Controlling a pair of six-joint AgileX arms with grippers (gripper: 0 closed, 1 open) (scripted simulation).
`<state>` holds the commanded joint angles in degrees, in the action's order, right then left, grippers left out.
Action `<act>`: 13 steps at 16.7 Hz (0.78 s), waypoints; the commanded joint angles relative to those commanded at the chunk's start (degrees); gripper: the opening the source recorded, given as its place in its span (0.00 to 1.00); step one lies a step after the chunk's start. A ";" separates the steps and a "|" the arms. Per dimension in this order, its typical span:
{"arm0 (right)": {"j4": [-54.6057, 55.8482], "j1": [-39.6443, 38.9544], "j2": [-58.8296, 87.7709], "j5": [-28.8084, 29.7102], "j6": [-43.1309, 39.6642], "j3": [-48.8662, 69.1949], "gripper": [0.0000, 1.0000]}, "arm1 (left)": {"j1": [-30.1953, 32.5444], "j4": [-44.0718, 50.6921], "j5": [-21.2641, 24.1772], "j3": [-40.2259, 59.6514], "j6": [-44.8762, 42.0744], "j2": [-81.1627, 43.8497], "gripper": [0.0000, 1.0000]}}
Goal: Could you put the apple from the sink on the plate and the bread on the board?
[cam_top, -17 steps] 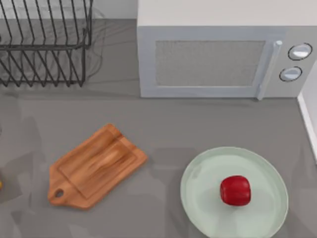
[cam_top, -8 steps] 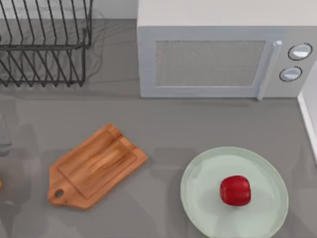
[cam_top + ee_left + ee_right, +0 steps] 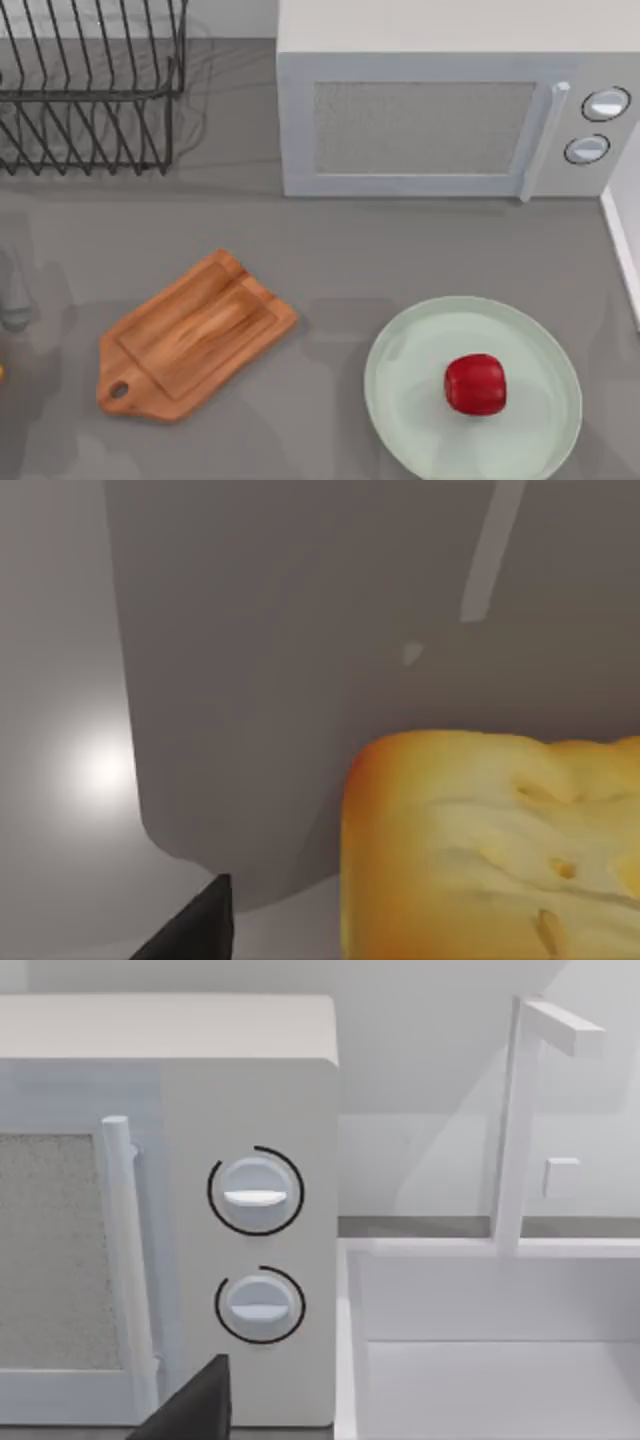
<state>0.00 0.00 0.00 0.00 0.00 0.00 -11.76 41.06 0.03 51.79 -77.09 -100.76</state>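
Two task items sit on our grey bench: the empty board at left, and at near right the plate with the apple resting on it. Far back stand a wire rack and a microwave. Our left wrist camera looks closely at the bread; whether either gripper is spread, we cannot tell.

Robot body: little visible.
One matte black, wedge-shaped finger tip, plain; the same dark finger shape on the right wrist.
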 joint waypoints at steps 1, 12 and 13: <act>0.00 0.00 0.00 0.00 0.00 0.00 1.00 | 0.00 0.00 0.00 0.00 0.00 0.00 0.85; 0.00 0.00 0.00 0.00 0.00 0.00 1.00 | 0.00 0.00 0.00 0.00 0.00 0.00 0.02; 0.00 0.00 0.00 0.00 0.00 0.00 1.00 | 0.00 0.00 0.00 0.00 0.00 0.00 0.00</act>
<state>0.00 0.00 0.00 0.00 0.00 0.00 -11.76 41.06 0.03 51.79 -77.09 -100.76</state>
